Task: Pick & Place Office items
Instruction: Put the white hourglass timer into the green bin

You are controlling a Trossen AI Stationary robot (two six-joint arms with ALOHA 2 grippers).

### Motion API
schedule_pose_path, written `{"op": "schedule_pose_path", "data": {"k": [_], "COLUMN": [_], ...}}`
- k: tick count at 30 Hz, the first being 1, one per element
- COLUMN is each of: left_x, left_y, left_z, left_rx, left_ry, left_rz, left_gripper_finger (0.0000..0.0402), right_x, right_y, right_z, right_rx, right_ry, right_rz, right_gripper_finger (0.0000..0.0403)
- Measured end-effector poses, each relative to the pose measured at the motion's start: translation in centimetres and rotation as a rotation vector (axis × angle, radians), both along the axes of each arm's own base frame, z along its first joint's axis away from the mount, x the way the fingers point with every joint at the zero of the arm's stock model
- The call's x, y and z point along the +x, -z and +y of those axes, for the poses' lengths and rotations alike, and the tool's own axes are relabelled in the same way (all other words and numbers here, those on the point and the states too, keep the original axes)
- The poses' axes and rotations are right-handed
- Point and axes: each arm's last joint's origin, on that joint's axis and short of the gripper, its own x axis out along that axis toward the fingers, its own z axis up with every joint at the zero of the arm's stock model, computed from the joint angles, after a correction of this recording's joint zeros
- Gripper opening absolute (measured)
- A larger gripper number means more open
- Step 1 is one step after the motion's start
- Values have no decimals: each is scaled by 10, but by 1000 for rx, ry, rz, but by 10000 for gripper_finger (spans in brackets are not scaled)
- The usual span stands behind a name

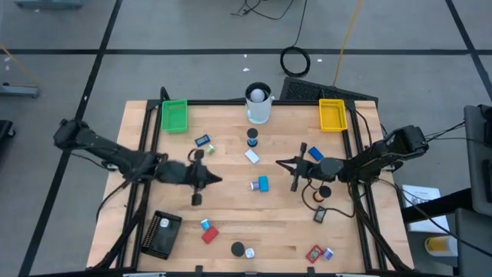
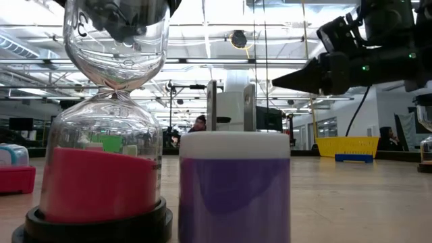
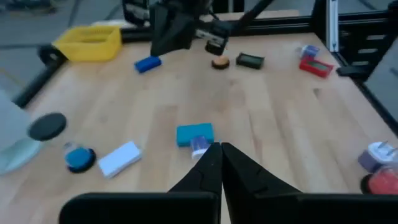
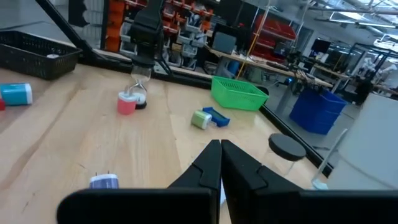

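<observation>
Both arms inward, jaws closed

- No text, label, brand or number is showing clearly enough to read in any view, except a "3" on the glass of the sand timer.
- The red device (image 3: 316, 65) on the worktop is showing a small pale display, but its characters are too small to make out.
</observation>
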Motion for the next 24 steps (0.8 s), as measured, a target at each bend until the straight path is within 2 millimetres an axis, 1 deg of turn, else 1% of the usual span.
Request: {"op": "schedule_pose_path", "data": {"k": [4, 7, 9, 11, 13, 15, 17, 20, 22, 24], "left_x": [4, 0, 1, 5, 8, 8, 7, 3, 1, -4], "left_y": [2, -5, -9, -3, 10, 18, 25, 34, 32, 24], "left_z": [22, 30, 36, 44, 51, 60, 70, 81, 85, 85], "left_rx": [1, 61, 74, 77, 81, 75, 69, 44, 7, -21], "left_ry": [-75, -72, -105, -136, -109, -66, -67, -81, -80, -85], "left_rz": [23, -2, -37, -71, -116, -196, -249, -199, -129, -41], "left_gripper_finger": [7, 7, 7, 4, 3, 6, 5, 3, 7, 14], "right_x": [-1, 0, 0, 1, 2, 2, 3, 2, 2, 2], "right_y": [1, 1, 0, 1, 1, -1, -3, -3, -3, -2], "right_z": [0, -1, -4, -9, -15, -21, -27, -35, -38, -39], "right_rx": [2, 0, 2, 4, 21, 42, 48, 42, 39, 39], "right_ry": [0, 4, 14, -1, -60, -128, -147, -114, -100, -95], "right_rz": [1, 1, 1, 3, -1, -22, -38, -46, -43, -34], "right_gripper_finger": [0, 0, 0, 0, 0, 0, 0, 0, 0, 0]}}
